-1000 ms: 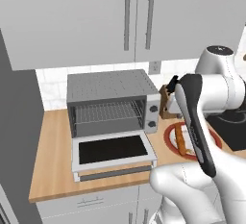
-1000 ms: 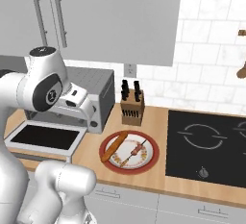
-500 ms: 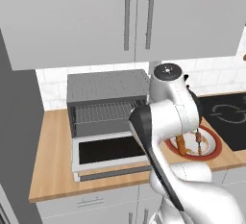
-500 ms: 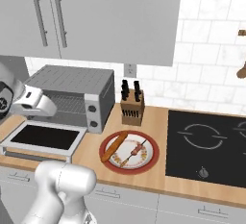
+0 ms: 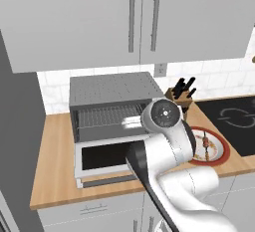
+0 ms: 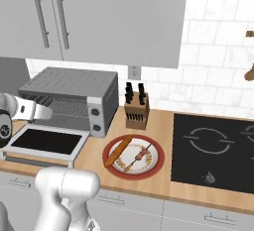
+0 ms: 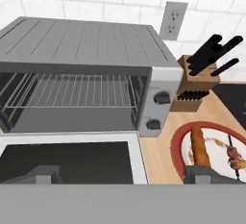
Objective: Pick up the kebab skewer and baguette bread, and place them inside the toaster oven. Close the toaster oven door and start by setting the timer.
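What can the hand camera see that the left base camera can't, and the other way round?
Hand view: two round knobs, the golden baguette bread. Left base view: grey wall cabinets with long handles, the white robot arm. Both: the boxy silver toaster oven, its dropped-open glass door, the wooden knife block, the red-rimmed plate, the meat kebab skewer.

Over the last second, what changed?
The arm swung left from the plate side to in front of the toaster oven; its end effector is open, holding nothing. Baguette bread and kebab skewer stayed on the plate; the oven door stayed down.
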Robot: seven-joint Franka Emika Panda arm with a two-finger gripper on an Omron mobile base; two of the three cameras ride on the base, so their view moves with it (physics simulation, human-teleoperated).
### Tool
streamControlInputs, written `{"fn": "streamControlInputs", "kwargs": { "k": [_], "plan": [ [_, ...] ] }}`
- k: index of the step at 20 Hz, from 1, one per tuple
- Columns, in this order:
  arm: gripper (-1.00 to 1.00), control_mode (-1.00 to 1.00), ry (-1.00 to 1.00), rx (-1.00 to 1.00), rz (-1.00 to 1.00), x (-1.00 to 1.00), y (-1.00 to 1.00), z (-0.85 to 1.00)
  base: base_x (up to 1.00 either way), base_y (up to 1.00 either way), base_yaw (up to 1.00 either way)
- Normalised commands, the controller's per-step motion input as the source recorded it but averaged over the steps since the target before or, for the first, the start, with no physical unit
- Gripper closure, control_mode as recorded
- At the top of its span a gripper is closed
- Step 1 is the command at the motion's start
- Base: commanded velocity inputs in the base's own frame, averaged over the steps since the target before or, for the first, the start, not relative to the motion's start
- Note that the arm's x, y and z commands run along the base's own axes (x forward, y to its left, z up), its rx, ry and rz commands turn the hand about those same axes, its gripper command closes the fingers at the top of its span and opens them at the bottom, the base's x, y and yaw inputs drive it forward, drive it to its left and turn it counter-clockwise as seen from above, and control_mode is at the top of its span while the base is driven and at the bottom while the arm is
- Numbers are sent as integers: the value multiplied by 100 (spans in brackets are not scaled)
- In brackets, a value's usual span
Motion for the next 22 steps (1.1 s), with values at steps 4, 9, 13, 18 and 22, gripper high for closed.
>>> {"fn": "streamControlInputs", "kwargs": {
  "k": [4, 9, 13, 18, 22],
  "plan": [
    [-100, -100, -4, 1, 0, 48, 12, -2, 0, 0, 0],
    [-100, -100, 0, 0, 0, 34, 5, 0, 0, 0, 0],
    [-100, -100, 0, 0, 0, 31, 20, 0, 0, 0, 0],
    [-100, -100, 0, 0, 0, 26, 14, -20, 0, 0, 0],
    [-100, -100, -3, 7, 4, 33, 23, -40, 0, 0, 0]
  ]
}}
